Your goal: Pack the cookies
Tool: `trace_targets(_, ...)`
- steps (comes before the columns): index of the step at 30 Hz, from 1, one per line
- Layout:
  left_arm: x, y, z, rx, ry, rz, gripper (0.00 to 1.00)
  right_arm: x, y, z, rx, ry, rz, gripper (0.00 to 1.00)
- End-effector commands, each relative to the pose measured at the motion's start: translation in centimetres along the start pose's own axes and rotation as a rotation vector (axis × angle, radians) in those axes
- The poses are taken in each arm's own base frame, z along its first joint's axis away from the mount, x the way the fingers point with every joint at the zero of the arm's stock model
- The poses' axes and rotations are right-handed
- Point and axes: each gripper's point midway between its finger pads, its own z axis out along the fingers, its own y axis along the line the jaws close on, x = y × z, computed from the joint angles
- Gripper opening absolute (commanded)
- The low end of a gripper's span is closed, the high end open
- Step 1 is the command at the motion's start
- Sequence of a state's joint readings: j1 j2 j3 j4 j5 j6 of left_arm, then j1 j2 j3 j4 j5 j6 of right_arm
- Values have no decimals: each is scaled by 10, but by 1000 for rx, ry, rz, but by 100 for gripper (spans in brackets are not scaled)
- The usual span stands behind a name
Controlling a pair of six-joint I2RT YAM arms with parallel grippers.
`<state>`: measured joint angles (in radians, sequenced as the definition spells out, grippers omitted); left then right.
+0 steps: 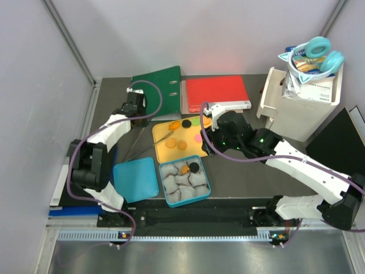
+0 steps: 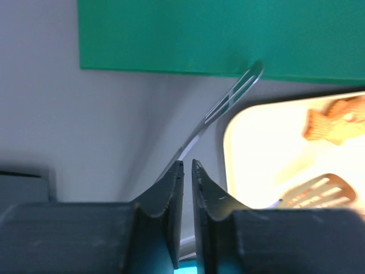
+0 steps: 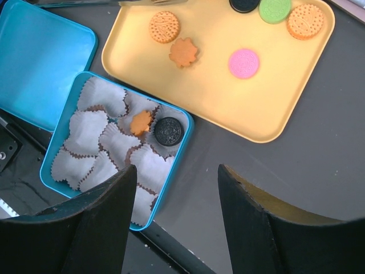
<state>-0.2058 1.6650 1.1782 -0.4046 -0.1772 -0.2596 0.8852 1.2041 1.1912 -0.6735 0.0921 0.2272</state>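
Observation:
Several cookies lie on the yellow tray [image 1: 165, 153], also in the right wrist view [image 3: 217, 97]: two round orange ones [image 3: 165, 27], an orange flower-shaped one [image 3: 183, 52], a pink one [image 3: 244, 63], a green one [image 3: 275, 9] and a black one [image 3: 245, 4]. The blue box [image 1: 206, 171] of white paper cups holds a black cookie [image 3: 169, 131] and an orange one [image 3: 140, 122]. My right gripper [image 3: 177, 177] is open and empty above the dark table, beside the box's right edge. My left gripper [image 2: 186, 165] is shut, at the tray's far-left side, over a thin metal strip.
Metal tongs [image 1: 151, 144] lie across the tray's left edge; both arms show in the left wrist view [image 2: 228, 103]. The blue lid [image 1: 136, 180] lies left of the box. A green binder [image 1: 157, 85], a red folder [image 1: 217, 91] and a white bin [image 1: 302, 97] with headphones stand behind.

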Motion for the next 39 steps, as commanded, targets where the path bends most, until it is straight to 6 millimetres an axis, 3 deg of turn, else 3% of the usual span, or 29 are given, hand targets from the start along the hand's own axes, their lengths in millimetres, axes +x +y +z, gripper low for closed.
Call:
trace_targets(1, -27, 8, -29, -21, -106, -18, 12, -21, 3, -4, -21, -58, 8, 59)
trace_targets(3, -25, 16, -33, -42, -106, -28, 14, -21, 4, -3, -25, -57, 7, 59)
trace_targets(5, -24, 21, -39, -60, -113, -32, 21, -21, 5, -3, -28, -57, 8, 59)
trace_targets(7, -13, 17, -41, -21, -96, -11, 57, -21, 5, -3, -29, -55, 11, 59)
trace_targets(10, 8, -1, -49, 113, -72, 26, 80, -21, 4, -4, -27, -60, 11, 59)
trace_targets(12, 23, -5, -55, 163, -52, 37, 86, -19, 3, -4, -26, -60, 11, 59)
trace_targets(13, 26, -6, -58, 176, -51, 44, 99, -19, 3, -4, -26, -60, 11, 59)
trace_targets(19, 43, -1, -65, 170, -103, 65, 99, -16, 5, -3, -34, -60, 19, 59)
trace_targets(31, 69, -2, -31, 108, -11, 140, 99, -13, 2, -6, -29, -72, 20, 59)
trace_targets(36, 74, -16, -33, 150, 11, 205, 98, -10, -1, -7, -21, -75, 21, 59)
trace_targets(39, 82, -23, -30, 189, 41, 212, 91, -8, -1, -6, -20, -72, 24, 59)
